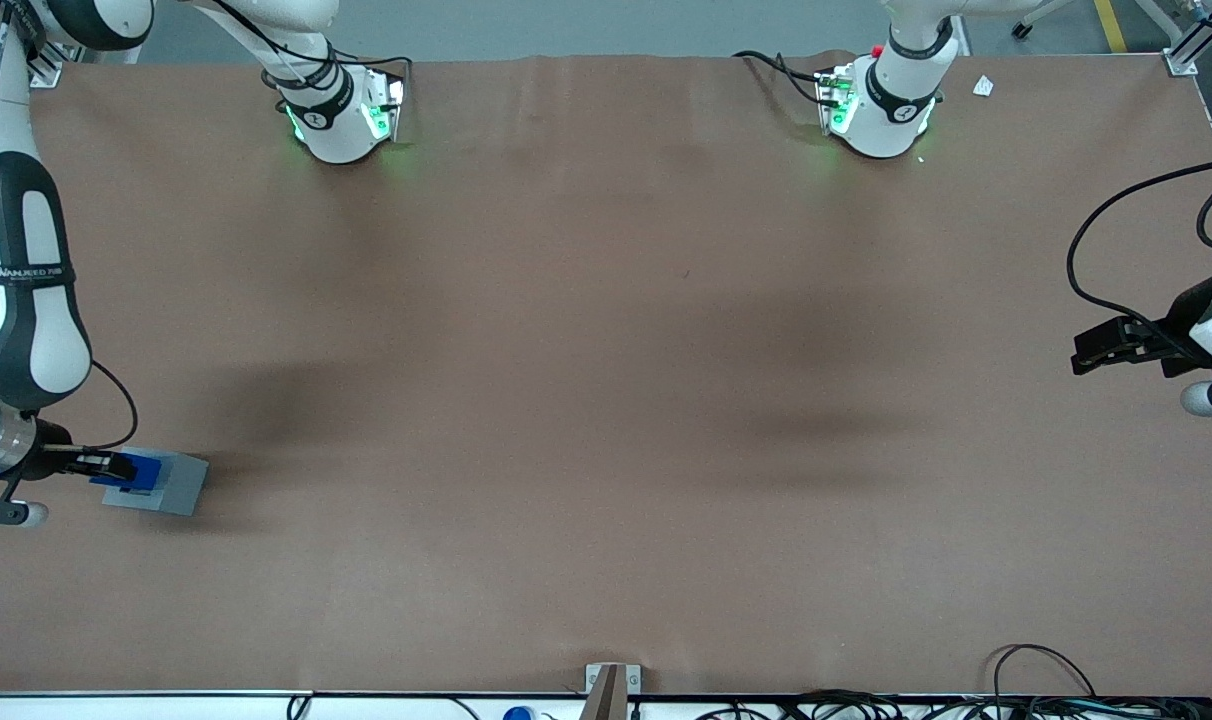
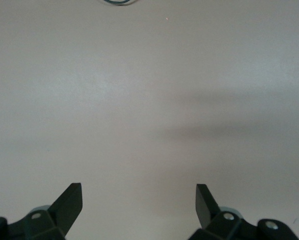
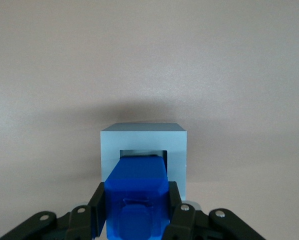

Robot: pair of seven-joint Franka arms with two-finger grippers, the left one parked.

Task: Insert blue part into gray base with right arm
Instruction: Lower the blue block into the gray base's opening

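You have the right arm reaching down at the working arm's end of the table, its gripper low over the gray base. In the wrist view the gripper is clenched on the blue part: one black finger presses each flank of the block, and the raised nub faces the camera. The blue part's leading end sits at the mouth of the square socket in the gray base, lined up with the opening and already overlapping its rim. From the front you see the blue part lying over the base's edge nearest the arm. The base rests flat on the brown table, nearer the front camera than the arm mounts
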